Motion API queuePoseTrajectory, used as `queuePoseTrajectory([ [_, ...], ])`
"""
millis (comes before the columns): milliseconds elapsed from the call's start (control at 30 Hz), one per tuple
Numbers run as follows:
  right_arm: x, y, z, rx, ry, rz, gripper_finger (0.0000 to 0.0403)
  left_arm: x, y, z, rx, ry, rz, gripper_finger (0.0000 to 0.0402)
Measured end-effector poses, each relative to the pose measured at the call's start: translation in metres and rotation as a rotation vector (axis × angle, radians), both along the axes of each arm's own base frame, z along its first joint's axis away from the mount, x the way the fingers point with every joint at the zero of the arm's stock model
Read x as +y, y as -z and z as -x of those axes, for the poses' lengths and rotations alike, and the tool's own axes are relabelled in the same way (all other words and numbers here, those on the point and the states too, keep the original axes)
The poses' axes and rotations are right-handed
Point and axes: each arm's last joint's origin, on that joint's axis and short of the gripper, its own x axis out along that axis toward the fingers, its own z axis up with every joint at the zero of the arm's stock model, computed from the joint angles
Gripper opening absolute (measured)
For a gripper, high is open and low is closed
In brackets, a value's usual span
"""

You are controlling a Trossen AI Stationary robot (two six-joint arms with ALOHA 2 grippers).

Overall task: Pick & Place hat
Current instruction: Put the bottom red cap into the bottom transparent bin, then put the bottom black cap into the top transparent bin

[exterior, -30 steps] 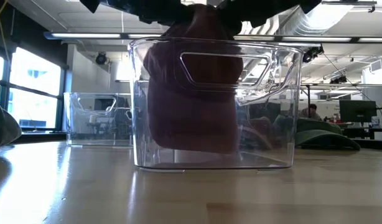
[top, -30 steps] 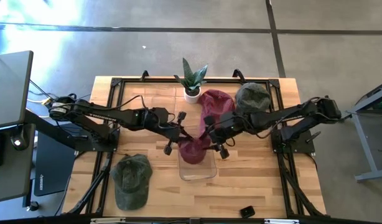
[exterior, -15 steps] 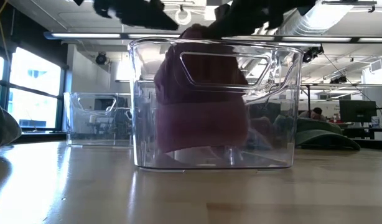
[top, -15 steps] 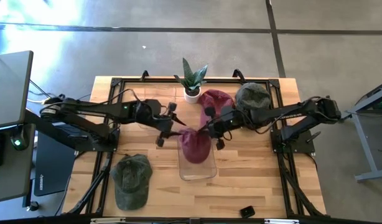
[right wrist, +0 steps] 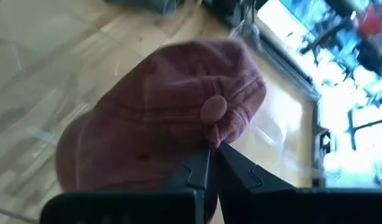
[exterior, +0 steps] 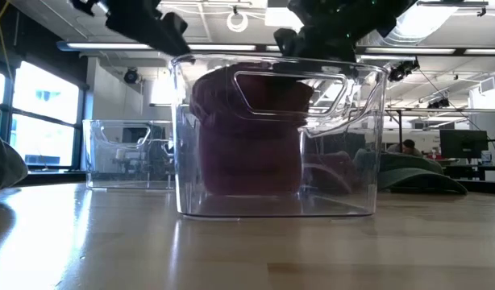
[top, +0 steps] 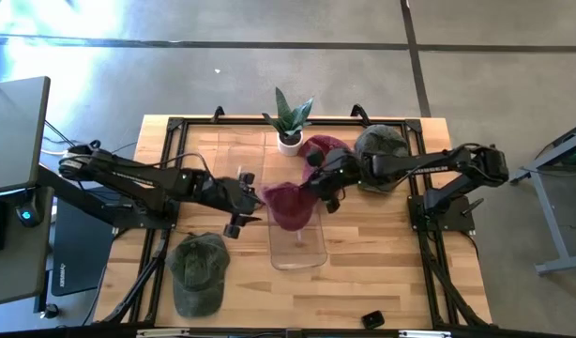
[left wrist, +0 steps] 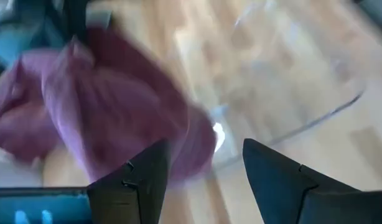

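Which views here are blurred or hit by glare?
Left wrist view: motion-smeared, maroon hat and clear bin streaked. Right wrist view: the room beyond is blown out and soft. Low view: backlit, reflections on the bin wall. High view: sharp, with a sunlit patch on the floor.

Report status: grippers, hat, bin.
Left gripper open, off the hat, beside the bin. Right gripper shut on maroon hat. Hat sits in the clear bin, bunched at its far end. Nothing blocking.

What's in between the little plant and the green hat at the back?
Another maroon hat lies between the plant and the green hat, seen in the high view.
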Motion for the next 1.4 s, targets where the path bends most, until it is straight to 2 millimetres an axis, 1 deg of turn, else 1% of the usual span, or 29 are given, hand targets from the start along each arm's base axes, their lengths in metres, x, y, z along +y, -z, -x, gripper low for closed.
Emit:
queuePoseTrajectory([
  [67, 0.004, 0.002, -0.001, 0.009, 0.043, 0.017, 0.0022, -0.006, 0.003, 0.001, -0.001, -0.031, -0.015, 0.0198],
  [133, 0.007, 0.000, -0.001, 0.005, 0.101, 0.063, 0.0041, -0.011, 0.006, 0.003, -0.001, -0.058, -0.014, 0.0198],
  [233, 0.010, -0.014, 0.002, -0.076, 0.220, 0.108, 0.0087, -0.018, 0.010, 0.006, 0.004, -0.106, -0.005, 0.0198],
  [333, 0.014, -0.033, 0.008, -0.146, 0.314, 0.090, 0.0141, -0.028, 0.010, 0.010, -0.013, -0.173, -0.005, 0.0198],
  [400, 0.019, -0.041, 0.014, -0.182, 0.360, 0.045, 0.0174, -0.037, 0.012, 0.015, -0.008, -0.199, -0.014, 0.0198],
  [467, 0.026, -0.045, 0.017, -0.204, 0.391, -0.040, 0.0201, -0.047, 0.013, 0.020, -0.010, -0.224, -0.016, 0.0198],
  [567, 0.044, -0.042, 0.019, -0.174, 0.357, -0.195, 0.0225, -0.066, 0.016, 0.026, -0.037, -0.244, -0.008, 0.0198],
  [667, 0.071, -0.032, 0.018, -0.108, 0.265, -0.331, 0.0228, -0.089, 0.019, 0.035, -0.062, -0.218, -0.009, 0.0198],
  [733, 0.092, -0.021, 0.017, -0.080, 0.231, -0.396, 0.0226, -0.105, 0.015, 0.045, -0.111, -0.185, 0.005, 0.0198],
  [833, 0.126, -0.010, 0.014, -0.113, 0.182, -0.464, 0.0222, -0.125, 0.006, 0.056, -0.161, -0.128, 0.048, 0.0198],
  [867, 0.138, -0.005, 0.013, -0.128, 0.168, -0.473, 0.0221, -0.132, 0.002, 0.060, -0.169, -0.103, 0.087, 0.0198],
  [933, 0.161, 0.004, 0.011, -0.167, 0.137, -0.480, 0.0221, -0.142, -0.003, 0.067, -0.121, -0.025, 0.195, 0.0198],
  [1033, 0.189, 0.016, 0.009, -0.215, 0.081, -0.448, 0.0222, -0.154, -0.001, 0.076, 0.069, 0.092, 0.443, 0.0198],
  [1133, 0.206, 0.023, 0.010, -0.256, 0.024, -0.384, 0.0221, -0.164, 0.001, 0.086, 0.259, 0.140, 0.648, 0.0198],
  [1167, 0.210, 0.025, 0.011, -0.251, 0.015, -0.373, 0.0220, -0.167, 0.004, 0.089, 0.317, 0.120, 0.695, 0.0198],
  [1233, 0.215, 0.027, 0.014, -0.250, 0.012, -0.367, 0.0218, -0.169, 0.015, 0.092, 0.437, -0.001, 0.753, 0.0198],
  [1300, 0.219, 0.020, 0.016, -0.279, 0.023, -0.389, 0.0216, -0.173, 0.026, 0.098, 0.517, -0.119, 0.754, 0.0196],
  [1333, 0.221, 0.017, 0.017, -0.289, 0.024, -0.393, 0.0216, -0.177, 0.031, 0.101, 0.529, -0.153, 0.738, 0.0192],
  [1400, 0.225, 0.012, 0.018, -0.302, 0.019, -0.397, 0.0216, -0.189, 0.044, 0.109, 0.560, -0.168, 0.686, 0.0178],
])
